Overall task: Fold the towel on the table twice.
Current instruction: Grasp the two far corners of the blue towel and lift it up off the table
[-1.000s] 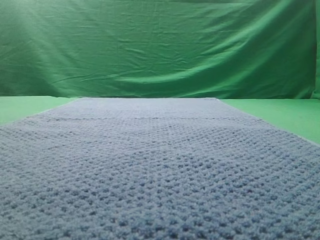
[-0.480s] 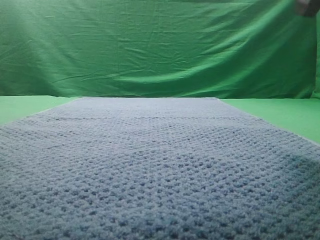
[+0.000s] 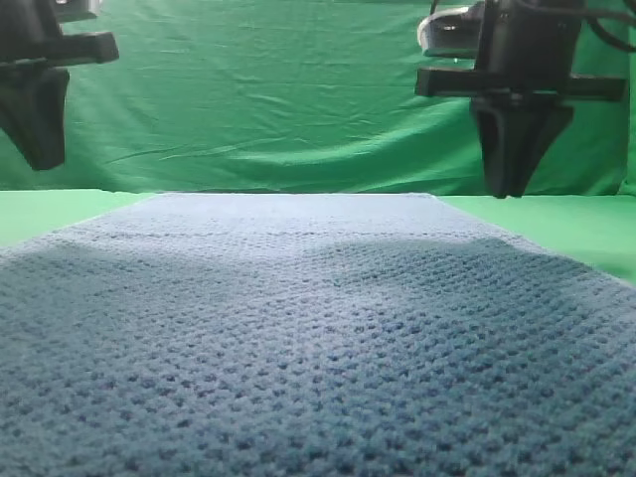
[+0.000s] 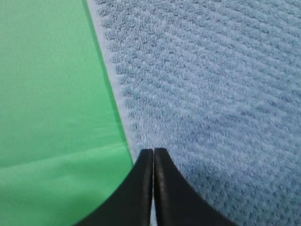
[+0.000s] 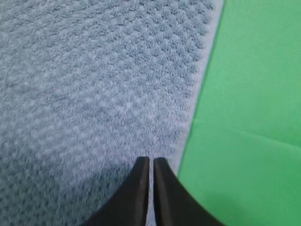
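The left hand point(image 4: 153, 153) is seen with its two fingers pressed together, only a thin seam being left between the tips; nothing is held. In the left wrist view its tips are placed over the left hem of the towel point(image 4: 207, 94), where blue cloth meets green table point(image 4: 47, 103). Whether the hem is touched cannot be told from that view. In the high view the left hand point(image 3: 40, 159) is hung at the far left, raised well above the cloth.

The right hand point(image 5: 149, 161) is likewise drawn together, a narrow slit being shown between its fingers, and nothing is pinched. Its tips are set over the right hem of the towel point(image 5: 94, 80), just beside the bare table point(image 5: 254, 94). In the high view the right hand point(image 3: 510, 187) is pointed downward at the far right, clear of the cloth.

The towel point(image 3: 318, 338) is laid flat and unfolded on the table point(image 3: 556, 224), from the near edge to the far part. Dark shadows are cast across its near part. Green strips of table are shown on both sides. A wrinkled green curtain point(image 3: 278, 89) is hung behind.
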Motion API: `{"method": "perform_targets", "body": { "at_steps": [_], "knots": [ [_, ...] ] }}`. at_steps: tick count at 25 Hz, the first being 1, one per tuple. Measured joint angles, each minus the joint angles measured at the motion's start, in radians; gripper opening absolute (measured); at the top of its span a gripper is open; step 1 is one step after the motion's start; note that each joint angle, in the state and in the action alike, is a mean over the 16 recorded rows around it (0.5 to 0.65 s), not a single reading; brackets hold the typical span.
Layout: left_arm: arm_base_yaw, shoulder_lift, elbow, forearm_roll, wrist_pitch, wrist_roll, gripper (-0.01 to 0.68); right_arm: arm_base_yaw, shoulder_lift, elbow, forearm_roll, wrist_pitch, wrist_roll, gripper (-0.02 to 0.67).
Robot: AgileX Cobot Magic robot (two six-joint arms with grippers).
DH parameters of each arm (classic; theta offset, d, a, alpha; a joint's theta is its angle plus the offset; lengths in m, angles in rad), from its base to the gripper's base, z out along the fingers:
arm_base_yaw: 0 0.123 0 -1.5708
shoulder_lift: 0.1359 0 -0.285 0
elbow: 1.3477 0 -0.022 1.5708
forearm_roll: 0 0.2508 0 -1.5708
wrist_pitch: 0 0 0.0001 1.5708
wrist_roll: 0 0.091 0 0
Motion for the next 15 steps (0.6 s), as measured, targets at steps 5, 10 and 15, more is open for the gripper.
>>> {"method": "perform_targets", "body": {
  "at_steps": [5, 10, 15],
  "knots": [
    [0.0, 0.079, -0.041, -0.01, -0.019, -0.035, 0.284, 0.0, 0.088, -0.048, -0.006, -0.011, 0.009, 0.353],
    [0.0, 0.113, -0.052, -0.009, -0.03, -0.082, 0.485, 0.0, 0.129, -0.061, -0.008, -0.029, 0.019, 0.544],
    [0.0, 0.131, -0.053, 0.004, -0.026, -0.129, 0.628, 0.0, 0.147, -0.064, -0.008, -0.042, 0.029, 0.639]
  ]
}}
